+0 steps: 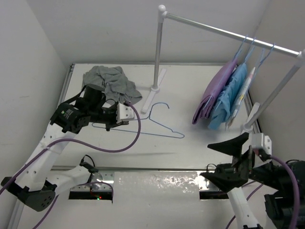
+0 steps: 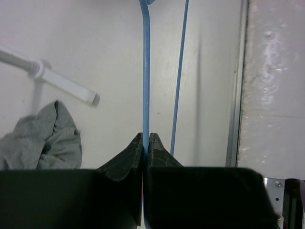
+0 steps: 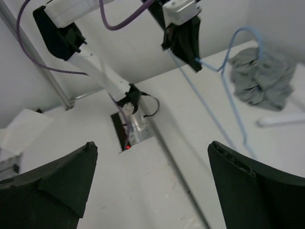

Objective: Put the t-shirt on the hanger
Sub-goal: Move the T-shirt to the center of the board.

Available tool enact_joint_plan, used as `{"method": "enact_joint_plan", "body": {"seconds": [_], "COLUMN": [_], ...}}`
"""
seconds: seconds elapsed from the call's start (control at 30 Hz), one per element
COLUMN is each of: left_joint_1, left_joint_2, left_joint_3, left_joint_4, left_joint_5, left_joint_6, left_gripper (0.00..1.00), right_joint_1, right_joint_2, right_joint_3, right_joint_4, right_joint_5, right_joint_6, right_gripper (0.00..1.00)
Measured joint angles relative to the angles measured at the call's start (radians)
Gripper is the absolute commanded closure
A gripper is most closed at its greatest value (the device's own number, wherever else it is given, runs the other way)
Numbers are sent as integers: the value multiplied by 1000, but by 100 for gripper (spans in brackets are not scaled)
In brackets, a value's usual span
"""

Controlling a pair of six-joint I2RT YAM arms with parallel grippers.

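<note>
Left of the rack post, the left gripper is clamped tight on the hanger. Its fingers pinch the wire partway along the hanger's left shoulder, and the hook side of the wire runs back toward the post's foot. Can't tell if the free end rests on the table or hangs just off it. The t-shirt is a crumpled heap left of the post, just behind the left gripper and apart from the hanger as far as I can see. The right gripper is well right of the post at the near edge, jaws spread wide, nothing in them. Hung garments right of the post look like no part of the job. Step in hand: hanger secured, shirt untouched, so it's early. The next move likely calls for the right gripper to cross past the post to the heap. It needs to find the collar or hem, not a random fold, and open it up while the left keeps the hanger steady for threading. Risk: grabbing both fabric layers at once.
</note>
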Motion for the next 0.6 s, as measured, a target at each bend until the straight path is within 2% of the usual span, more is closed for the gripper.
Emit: {"method": "enact_joint_plan", "body": {"seconds": [0.07, 0.13, 0.37, 0.6], "left_joint_1": [0, 0, 0, 0], "left_joint_2": [-18, -30, -26, 18], "left_joint_3": [14, 33, 119, 212], "left_joint_4": [-18, -32, -56, -63], "left_joint_5": [64, 132, 272, 306], "left_joint_6": [19, 35, 56, 53], "left_gripper": [100, 100, 100, 100], "right_joint_1": [-18, -42, -156, -205], "right_joint_2": [51, 102, 295, 393], "right_joint_3": [82, 118, 92, 86], "right_joint_4": [18, 37, 190, 517], "right_joint_5": [5, 13, 20, -26], "right_joint_6": [-36, -54, -12, 155], "right_gripper": [14, 14, 14, 13]}}
